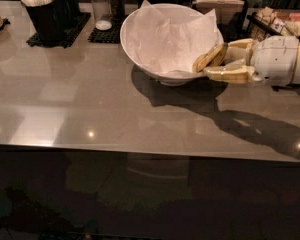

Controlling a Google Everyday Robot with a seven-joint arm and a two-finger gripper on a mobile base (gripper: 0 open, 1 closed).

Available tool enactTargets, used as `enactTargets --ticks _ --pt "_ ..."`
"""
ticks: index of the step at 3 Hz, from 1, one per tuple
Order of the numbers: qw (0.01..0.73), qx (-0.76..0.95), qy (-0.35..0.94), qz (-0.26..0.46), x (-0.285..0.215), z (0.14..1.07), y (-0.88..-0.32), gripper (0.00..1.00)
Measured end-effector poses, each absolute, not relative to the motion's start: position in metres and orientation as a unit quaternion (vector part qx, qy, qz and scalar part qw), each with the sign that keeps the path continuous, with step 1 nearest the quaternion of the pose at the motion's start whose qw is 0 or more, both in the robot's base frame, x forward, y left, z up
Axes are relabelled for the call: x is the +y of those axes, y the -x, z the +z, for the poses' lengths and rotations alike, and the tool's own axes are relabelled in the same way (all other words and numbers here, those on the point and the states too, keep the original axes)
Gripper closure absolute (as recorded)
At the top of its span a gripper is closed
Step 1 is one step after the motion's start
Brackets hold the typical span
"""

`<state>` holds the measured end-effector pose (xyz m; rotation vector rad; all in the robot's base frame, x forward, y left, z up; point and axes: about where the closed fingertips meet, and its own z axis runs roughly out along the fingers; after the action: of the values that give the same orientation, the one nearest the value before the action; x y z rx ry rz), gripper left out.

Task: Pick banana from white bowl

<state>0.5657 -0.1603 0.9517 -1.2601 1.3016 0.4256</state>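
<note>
Grey, glossy countertop (90, 99) is filling most of my view and mirroring a few ceiling lights. On it, I am watching the gripper (219, 64) coming in from the right at rim height. Its pale fingers are pinching the banana (206, 60) between them and holding nothing else. The banana is lying tilted in that pinch, its lower end at the right rim of the white bowl (140, 44) and its upper end pointing back toward the white wrist (280, 59). I cannot tell whether it is touching the rim.

I am judging that the sideways, low approach suits the bowl's flaring wall. Reaching over the edge this way is keeping the fingers off the crumpled paper (170, 39) lining the inside, which could snag and come along. The bowl is sitting flat on the counter, near the back.

Behind it, black cups of utensils (42, 14) and two shakers (105, 6) are standing well apart from the arm.
</note>
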Motion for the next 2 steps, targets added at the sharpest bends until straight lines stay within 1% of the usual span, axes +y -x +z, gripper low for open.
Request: enactTargets --ticks 1,2 --pt "0.622 0.549 0.53 0.172 -0.147 0.972 -0.539 1.0" --pt "0.651 0.544 0.509 0.142 -0.122 0.988 -0.491 1.0"
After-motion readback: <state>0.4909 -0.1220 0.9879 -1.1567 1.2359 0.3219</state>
